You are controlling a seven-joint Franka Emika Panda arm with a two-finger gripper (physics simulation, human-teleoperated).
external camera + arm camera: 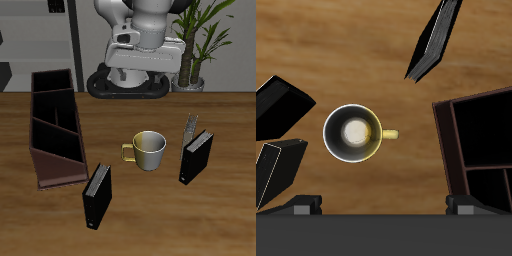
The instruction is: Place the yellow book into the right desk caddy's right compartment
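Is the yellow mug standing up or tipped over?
Standing up. The mug sits on its base on the table, and the wrist view looks straight down into its round open mouth.

We record a mug (149, 149) with a yellow handle standing upright near the middle of the desk (230, 215). One black book (96, 196) stands near the desk's front edge; another black book (196, 157) stands beside the mug. A potted plant (203, 40) stands behind the desk's back edge.

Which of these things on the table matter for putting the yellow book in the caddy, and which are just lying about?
For the job: yellow book, right desk caddy.
Lying about: mug, black book beside the yellow one, black book near the front edge.
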